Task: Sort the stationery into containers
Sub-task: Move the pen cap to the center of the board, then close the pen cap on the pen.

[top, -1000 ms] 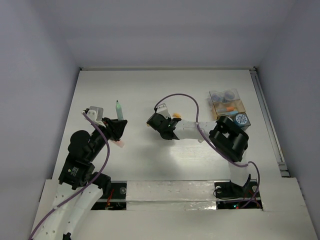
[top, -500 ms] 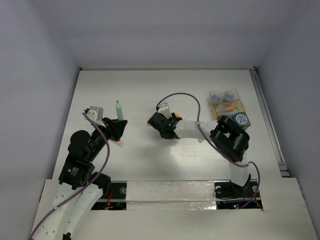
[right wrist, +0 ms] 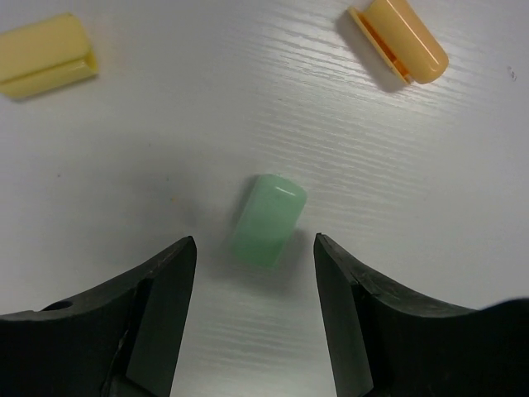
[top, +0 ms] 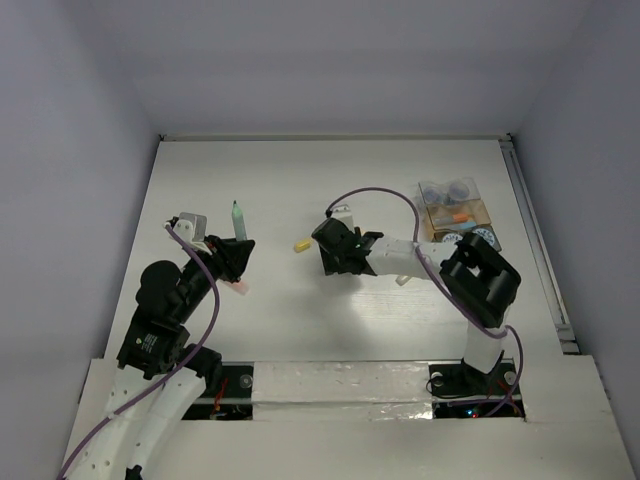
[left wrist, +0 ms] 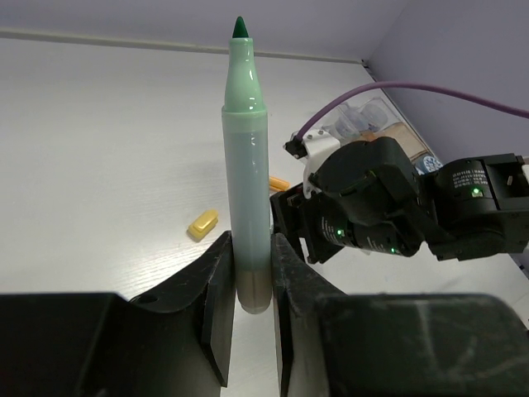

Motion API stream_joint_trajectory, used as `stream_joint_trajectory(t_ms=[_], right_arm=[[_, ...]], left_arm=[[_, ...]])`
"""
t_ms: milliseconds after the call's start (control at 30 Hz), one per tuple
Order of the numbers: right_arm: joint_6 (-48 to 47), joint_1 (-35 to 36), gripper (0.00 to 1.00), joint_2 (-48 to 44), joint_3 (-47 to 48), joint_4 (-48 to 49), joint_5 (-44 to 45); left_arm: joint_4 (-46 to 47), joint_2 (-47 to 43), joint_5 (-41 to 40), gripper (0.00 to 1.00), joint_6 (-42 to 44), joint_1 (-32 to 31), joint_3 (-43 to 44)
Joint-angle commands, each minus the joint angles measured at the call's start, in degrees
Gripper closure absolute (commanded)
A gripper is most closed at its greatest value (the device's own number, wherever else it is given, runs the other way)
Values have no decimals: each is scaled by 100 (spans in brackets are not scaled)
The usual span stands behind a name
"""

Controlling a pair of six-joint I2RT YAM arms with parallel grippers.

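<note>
One green pen [left wrist: 246, 165], three caps [right wrist: 267, 219]

1. Stubby plastic marker pen [left wrist: 247, 165]: pale mint-green barrel, dark green tip.
2. Short cylindrical plastic cap [right wrist: 267, 219]: mint green, plain.
3. Yellow plastic clip cap [right wrist: 45, 56]; orange plastic clip cap [right wrist: 401, 40]; both plain.
4. Flat table top [right wrist: 248, 107]: white, faint wood-grain lines.
5. Thin cable [left wrist: 388, 83]: purple.

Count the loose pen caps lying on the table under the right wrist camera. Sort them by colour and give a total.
yellow cap: 1
orange cap: 1
green cap: 1
Total: 3
</note>
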Motion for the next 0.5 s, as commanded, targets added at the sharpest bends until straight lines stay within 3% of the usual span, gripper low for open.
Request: stream_joint_trajectory(t_ms=[0,233,433,467], right_arm=[[181,-239,36,-140,-60,452,-361],[164,-353,38,150,55,548,-457],[199,-354,44,326,169,487,-431],[208,-354,49,326,161,487,-422]], left_arm=[[290,-22,79,100,-8,21,78],[281,4,105,100,0,21,78],[299,48,132,100,9,21,78],[299,57,123,100,9,21,78]])
